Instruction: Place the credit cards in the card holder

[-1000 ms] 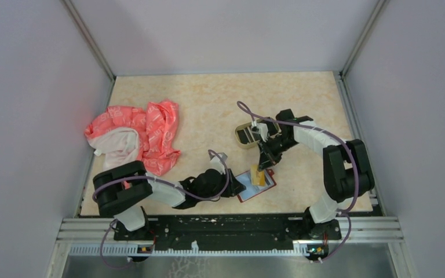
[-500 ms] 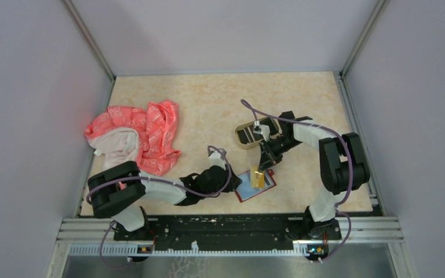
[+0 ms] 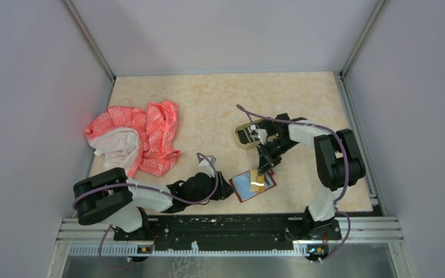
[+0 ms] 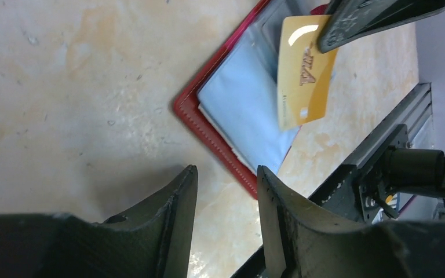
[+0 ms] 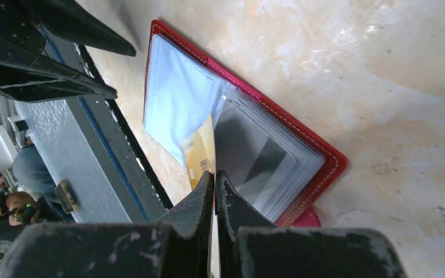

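Note:
The red card holder (image 3: 244, 191) lies open on the table near the front edge, its clear sleeves up. It also shows in the left wrist view (image 4: 208, 134) and the right wrist view (image 5: 320, 152). My right gripper (image 3: 261, 169) is shut on the gold-tan card (image 3: 258, 180) and holds it edge-down over the sleeves (image 5: 203, 156). A greyish card (image 5: 258, 165) sits in a sleeve. My left gripper (image 3: 227, 188) is open and empty just left of the holder's corner, not touching it (image 4: 226, 174). Dark cards lie in the tan tray (image 3: 240, 141).
A pink and white cloth (image 3: 139, 136) lies bunched at the left. The oval tan tray stands behind the holder, beside the right arm. The black base rail (image 3: 232, 226) runs along the near edge, close to the holder. Grey walls enclose three sides.
My left gripper has drawn back to the left, away from the holder's corner. My right gripper has brought the gold-tan card lower, onto the holder's sleeves.

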`<state>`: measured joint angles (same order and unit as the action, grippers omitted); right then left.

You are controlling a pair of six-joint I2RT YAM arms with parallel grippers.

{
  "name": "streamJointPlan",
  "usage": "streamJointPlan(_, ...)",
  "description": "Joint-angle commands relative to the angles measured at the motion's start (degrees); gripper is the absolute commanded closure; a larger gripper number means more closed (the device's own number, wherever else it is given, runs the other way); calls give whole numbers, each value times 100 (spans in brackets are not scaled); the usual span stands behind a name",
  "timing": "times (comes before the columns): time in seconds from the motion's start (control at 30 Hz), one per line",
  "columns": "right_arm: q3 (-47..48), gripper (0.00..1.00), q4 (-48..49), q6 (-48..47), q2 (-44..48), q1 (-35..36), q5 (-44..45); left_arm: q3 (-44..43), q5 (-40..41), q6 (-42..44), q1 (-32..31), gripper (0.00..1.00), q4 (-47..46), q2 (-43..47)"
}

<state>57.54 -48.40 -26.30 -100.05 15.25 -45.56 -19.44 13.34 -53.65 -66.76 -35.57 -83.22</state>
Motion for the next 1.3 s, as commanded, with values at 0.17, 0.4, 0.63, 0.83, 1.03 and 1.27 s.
streamJointPlan(0.17,89,100,210,188,-95,338,598,-129,-272,-625,-56,50,-467,-758)
streamJointPlan(0.4,214,98,191,415,-270,465,941,-248,-109,-685,-56,56,-294,-978)
streamJointPlan(0.63,356,95,232,577,-384,597,1104,-303,31,-501,-56,59,-206,-948)
streamJointPlan(0.83,427,94,134,571,-518,605,1059,-356,97,-381,-56,58,-130,-912)
streamJointPlan(1.03,466,94,-103,412,-570,611,1130,-414,179,-293,-56,62,-55,-940)
streamJointPlan(1.27,532,93,-118,367,-707,760,1121,-568,231,-158,-47,63,79,-993)
